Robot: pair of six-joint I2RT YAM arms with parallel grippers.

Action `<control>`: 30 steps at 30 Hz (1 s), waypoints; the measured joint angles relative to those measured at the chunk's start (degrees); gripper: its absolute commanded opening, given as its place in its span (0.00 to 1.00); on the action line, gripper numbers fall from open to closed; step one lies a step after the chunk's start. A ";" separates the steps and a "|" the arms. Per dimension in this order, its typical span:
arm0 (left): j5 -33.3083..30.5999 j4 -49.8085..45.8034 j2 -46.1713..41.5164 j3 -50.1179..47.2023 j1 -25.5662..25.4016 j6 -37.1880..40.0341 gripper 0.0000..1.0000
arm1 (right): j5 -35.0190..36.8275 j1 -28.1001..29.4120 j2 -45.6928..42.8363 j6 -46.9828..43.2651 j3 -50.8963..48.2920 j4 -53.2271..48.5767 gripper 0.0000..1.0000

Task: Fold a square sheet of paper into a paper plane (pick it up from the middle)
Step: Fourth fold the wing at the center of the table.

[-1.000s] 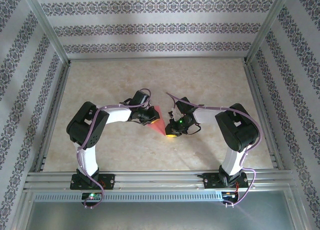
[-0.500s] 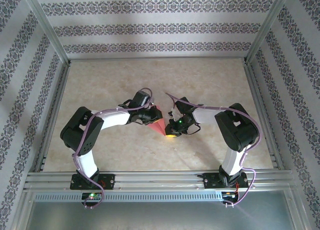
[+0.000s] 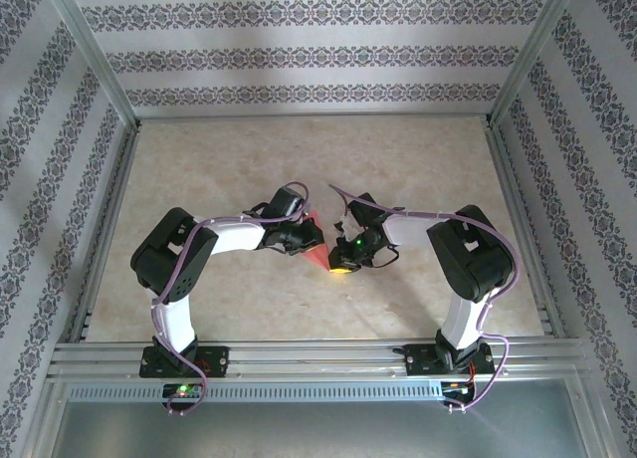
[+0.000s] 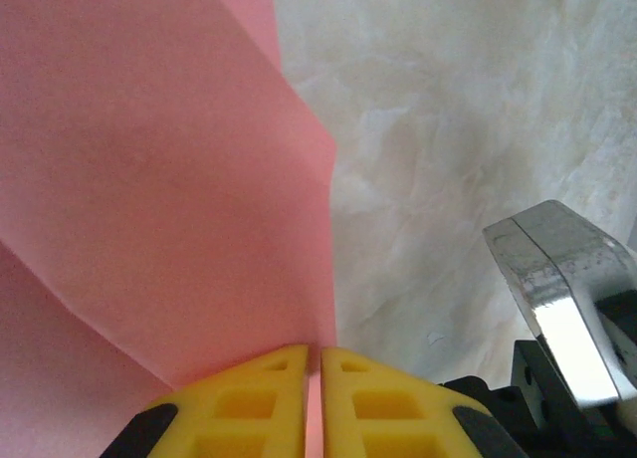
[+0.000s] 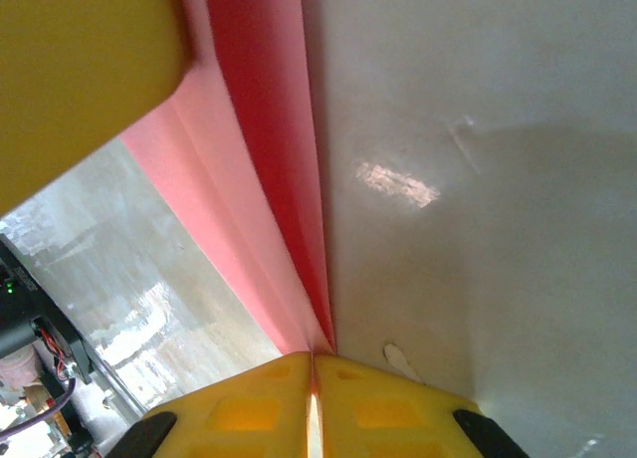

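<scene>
The salmon-pink sheet of paper point(image 3: 319, 253), folded into a narrow, pointed paper-plane shape with layered flaps, hangs between both grippers at the table's middle. My left gripper point(image 3: 307, 241) holds it from the left. In the left wrist view the yellow fingertips point(image 4: 314, 354) are shut on the paper's edge, and the pink paper point(image 4: 159, 179) spreads across the left. My right gripper point(image 3: 336, 267) holds the near tip. In the right wrist view its jaws point(image 5: 314, 356) pinch the point where the paper's creased layers point(image 5: 264, 159) meet. A left finger point(image 5: 80, 70) is at the top left.
The beige marbled tabletop point(image 3: 299, 159) lies below, bare behind and in front of the grippers. Aluminium frame rails point(image 3: 309, 353) run along the near edge, and patterned walls close in the back and sides. A shiny metal part point(image 4: 562, 279) of the right arm is close beside the left fingers.
The left gripper has slid right, closer to the right gripper, covering more of the paper; its elbow swung out and back. The right arm has barely moved.
</scene>
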 measured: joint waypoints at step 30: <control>-1.33 -0.02 1.33 0.00 0.00 0.00 0.11 | 2.51 1.77 0.33 3.45 2.03 4.17 0.12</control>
